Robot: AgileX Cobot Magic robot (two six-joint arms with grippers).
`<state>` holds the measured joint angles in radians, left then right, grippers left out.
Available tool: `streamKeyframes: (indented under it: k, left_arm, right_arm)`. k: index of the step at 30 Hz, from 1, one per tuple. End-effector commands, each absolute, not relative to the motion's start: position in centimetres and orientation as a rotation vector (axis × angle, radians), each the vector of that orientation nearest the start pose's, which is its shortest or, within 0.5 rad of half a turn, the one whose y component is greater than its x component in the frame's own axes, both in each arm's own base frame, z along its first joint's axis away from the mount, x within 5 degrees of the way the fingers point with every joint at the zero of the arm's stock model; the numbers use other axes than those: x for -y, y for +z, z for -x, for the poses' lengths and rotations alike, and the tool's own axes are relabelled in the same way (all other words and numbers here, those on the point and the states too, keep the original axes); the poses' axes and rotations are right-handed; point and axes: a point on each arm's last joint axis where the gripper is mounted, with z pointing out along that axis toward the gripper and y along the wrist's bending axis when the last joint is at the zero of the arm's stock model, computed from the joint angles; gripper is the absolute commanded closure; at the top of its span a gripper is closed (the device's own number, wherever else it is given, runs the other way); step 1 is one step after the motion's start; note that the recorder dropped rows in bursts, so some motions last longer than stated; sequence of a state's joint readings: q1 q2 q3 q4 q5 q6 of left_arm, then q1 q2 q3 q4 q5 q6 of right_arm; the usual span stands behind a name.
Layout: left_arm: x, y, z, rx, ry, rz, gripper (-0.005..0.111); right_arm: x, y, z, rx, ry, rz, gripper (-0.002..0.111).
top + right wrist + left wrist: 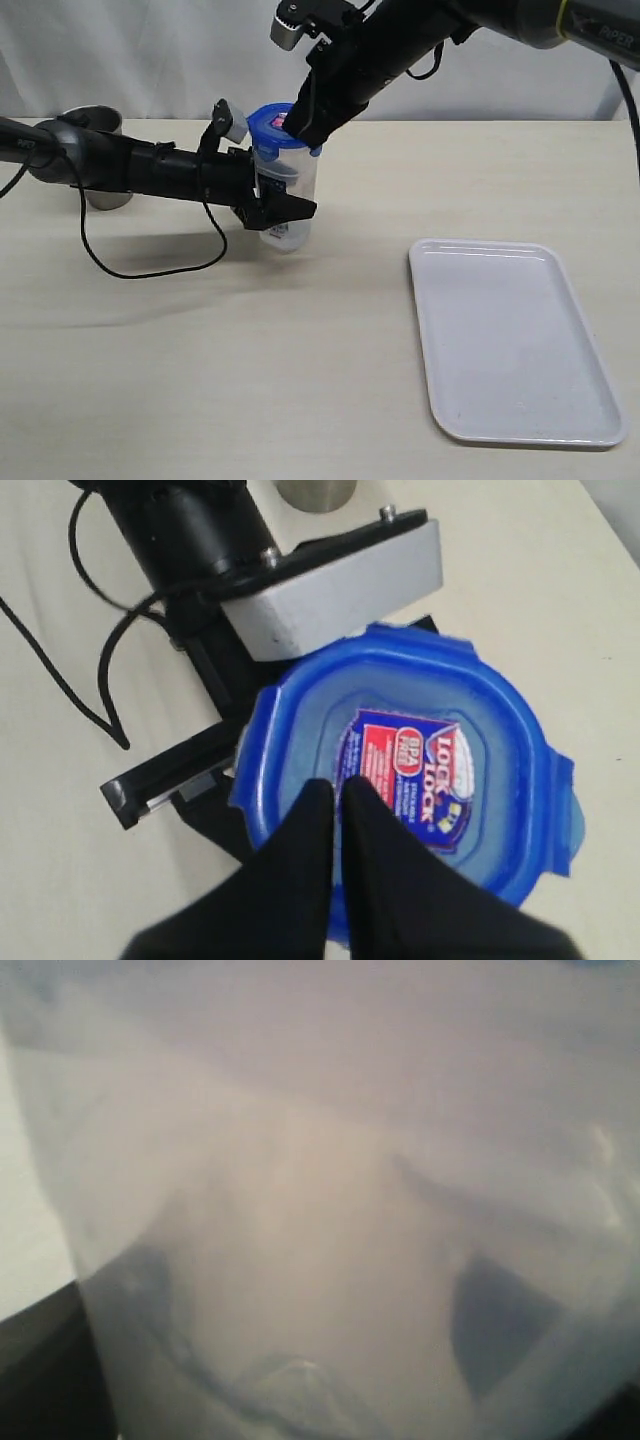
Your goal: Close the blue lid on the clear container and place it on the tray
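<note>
beige laminate table (pixel 200 380) carries the whole work area. the tray (pixel 515 340), white plastic, lies flat on the right side of the exterior view, well apart from both arms. the container is not on it.

the clear container (pixel 302 178) stands upright on the table left of centre. a grey steel cup (pixel 100 160) stands behind the left arm, apart from the container.

the left gripper (pixel 300 208) lies level, low on the container, with one finger on each side of the body. the left wrist view shows only the clear wall close up, with dark finger edges at two corners. the jaws stand wide around the container; whether they clamp it firmly cannot be told.

the right gripper (pixel 338 790) hangs over the container from above. its fingers are pressed together and hold nothing. the tips rest on the blue lid (pixel 490 720), at the edge of the central sticker (pixel 410 770).

the lid sits on the container mouth. its tabs appear to stand out from the rim, so it is probably not locked.

step in hand, as judged: seating the lid by downward pressure while the body is braced from the side. the next move calls for opening the right gripper, with a steady side hold against tipping. transfer to the tray is not yet begun.
</note>
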<state>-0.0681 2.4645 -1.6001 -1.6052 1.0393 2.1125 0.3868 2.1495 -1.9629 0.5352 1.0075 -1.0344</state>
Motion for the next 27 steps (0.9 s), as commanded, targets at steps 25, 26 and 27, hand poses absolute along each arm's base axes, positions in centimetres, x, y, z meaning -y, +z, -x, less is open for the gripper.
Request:
streamKeyframes:
  k: [25,26,27]
  left_arm:
    - [10.8,18.3,-48.0,-1.472,-0.307,-1.751,0.107]
    - [11.1,18.1,-47.8,-1.462,-0.294,-1.795,0.107]
    - [11.5,17.9,-47.6,-1.452,-0.279,-1.842,0.107]
  right_arm:
    - [-15.6,33.3,-40.8,-2.127,0.573,1.212,0.054]
    - [-15.4,33.1,-40.9,-2.12,0.592,1.22,0.054]
    - [-15.5,32.9,-40.9,-2.119,0.615,1.231,0.054]
